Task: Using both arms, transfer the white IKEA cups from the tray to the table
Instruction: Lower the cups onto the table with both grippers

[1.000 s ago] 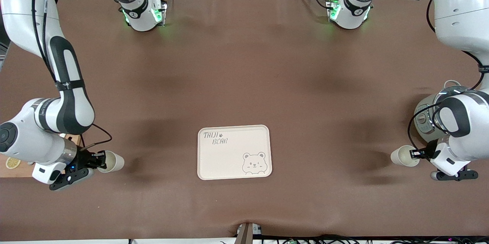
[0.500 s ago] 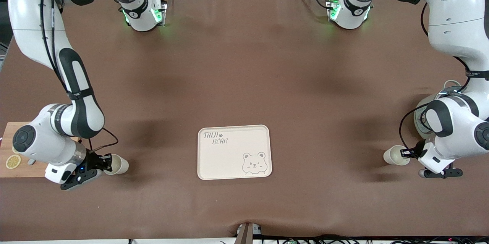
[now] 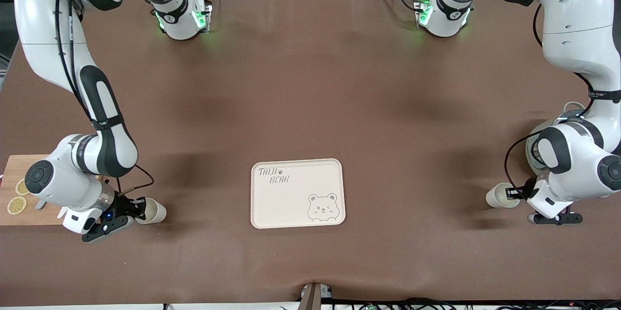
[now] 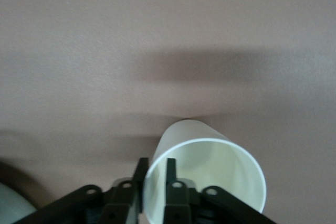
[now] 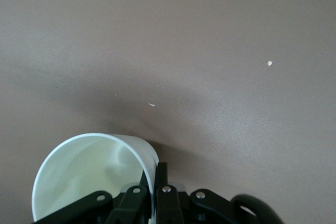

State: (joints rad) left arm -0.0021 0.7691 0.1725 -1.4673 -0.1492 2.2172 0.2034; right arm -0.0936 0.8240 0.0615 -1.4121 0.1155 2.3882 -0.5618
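Both cups (image 3: pixel 498 196) (image 3: pixel 154 211) edged trayward; wrist views show a right rim pinch and left fingers apart astride the rim.

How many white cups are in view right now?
2. One small off-white tumbler cup is in the right pincer near the right arm's end; the other is in the left pincer near the left arm's end.

The tray (image 3: pixel 297 193) carried the only clear lettering: "TAIJI BEAR" in two lines, a small paw print after the first word, at the corner toward the bases and the right arm's end. A bear face sat in the tray's diagonal corner. Small dark print on the arms' black joint bands was too tiny to read.
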